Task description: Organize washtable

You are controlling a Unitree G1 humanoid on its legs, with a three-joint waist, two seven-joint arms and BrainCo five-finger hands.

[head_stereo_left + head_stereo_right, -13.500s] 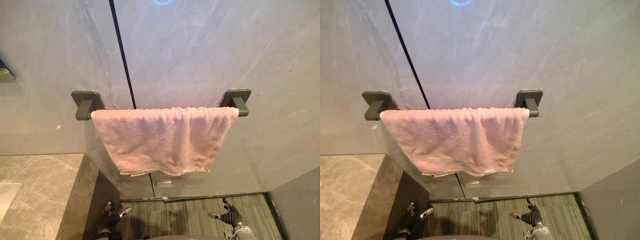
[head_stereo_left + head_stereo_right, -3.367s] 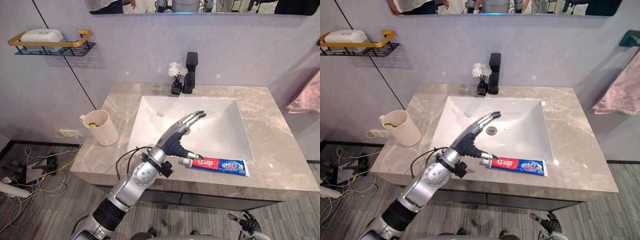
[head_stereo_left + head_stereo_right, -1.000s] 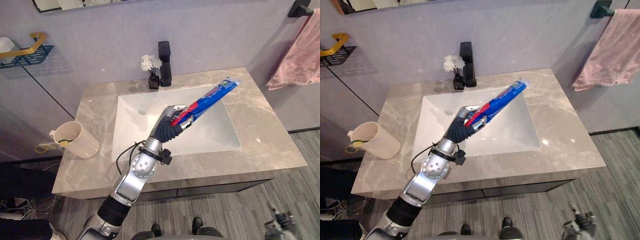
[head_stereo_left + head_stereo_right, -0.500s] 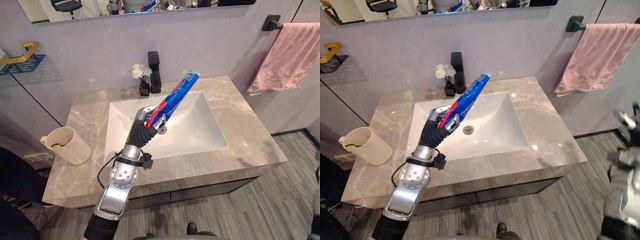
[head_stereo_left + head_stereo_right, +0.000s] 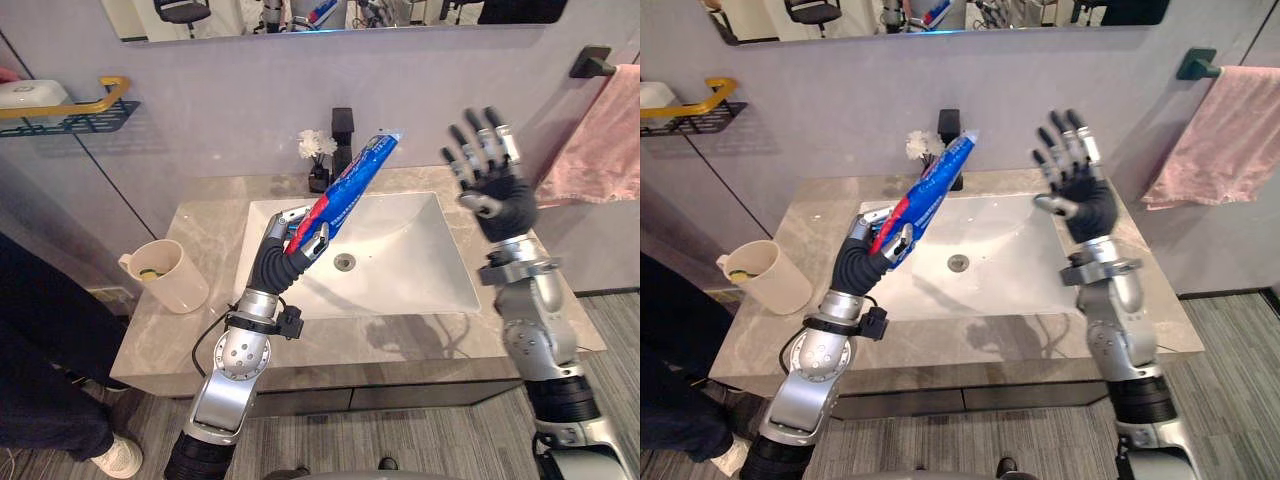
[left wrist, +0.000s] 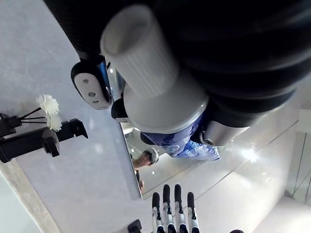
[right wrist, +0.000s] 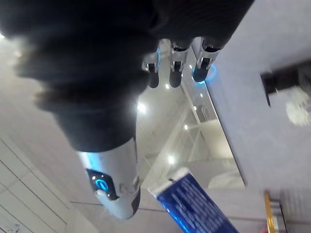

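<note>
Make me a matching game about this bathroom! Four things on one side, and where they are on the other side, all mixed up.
Things:
1. toothpaste tube
2. cup
3. pink towel
4. right hand

Places:
a. hanging on the wall bar
b. on the counter, beside the sink
c. up in the air, fingers spread, empty
d. held in the left hand

Pairs: 1-d, 2-b, 3-a, 4-c

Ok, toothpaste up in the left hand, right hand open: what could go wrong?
The left hand grips the toothpaste tube near its cap end, so the long free end could lever loose and drop into the sink. That free end points toward the faucet and flowers; a swing might knock them. The open right hand could fumble a handover.
</note>
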